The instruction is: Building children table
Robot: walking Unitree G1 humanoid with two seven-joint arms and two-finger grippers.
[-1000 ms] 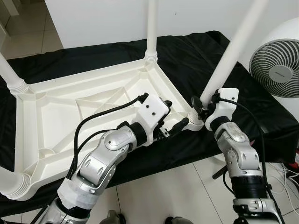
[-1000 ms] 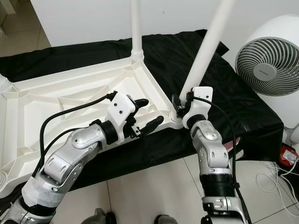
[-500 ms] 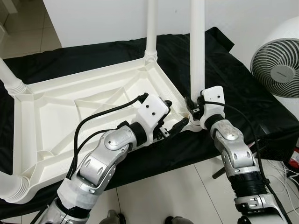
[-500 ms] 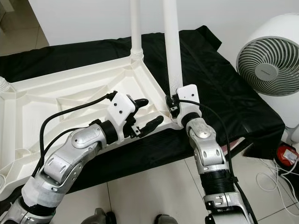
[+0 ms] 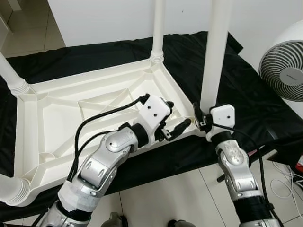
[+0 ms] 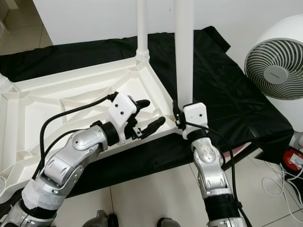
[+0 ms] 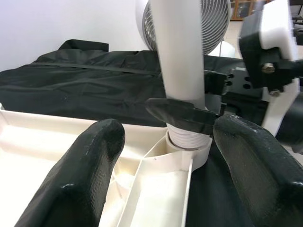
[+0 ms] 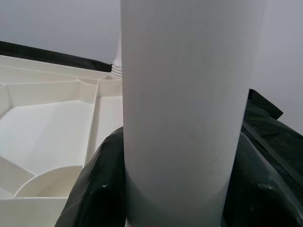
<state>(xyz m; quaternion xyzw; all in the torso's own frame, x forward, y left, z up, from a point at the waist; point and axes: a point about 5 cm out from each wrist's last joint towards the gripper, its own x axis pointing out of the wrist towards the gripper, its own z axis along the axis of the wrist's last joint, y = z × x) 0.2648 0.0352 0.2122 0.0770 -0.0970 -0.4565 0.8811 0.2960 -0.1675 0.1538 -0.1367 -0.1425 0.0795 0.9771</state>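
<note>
1. White table leg [image 5: 215, 52], gripped low down by the right gripper [image 5: 204, 124], its two black fingers closed around the tube; threaded foot seated in the corner socket [image 7: 189, 142] right under those fingers.
2. Tilted well off to the right a second ago, upright half a second ago, and now standing straight in the near right corner of the upturned white tabletop [image 5: 71, 118]. Probably ready for screwing home.
3. Left gripper [image 5: 171, 124] just beside the leg, fingers spread and empty, above the tabletop's rim and pointing at the socket; not touching the frame.
4. Other legs: one upright beyond the grippers at the far corner [image 5: 157, 28], more at the far-left corners.
5. Black cloth [image 5: 246, 94] beneath; fan [image 5: 284, 71] off to the right.
6. Leg top cut off; thread engagement hidden.
</note>
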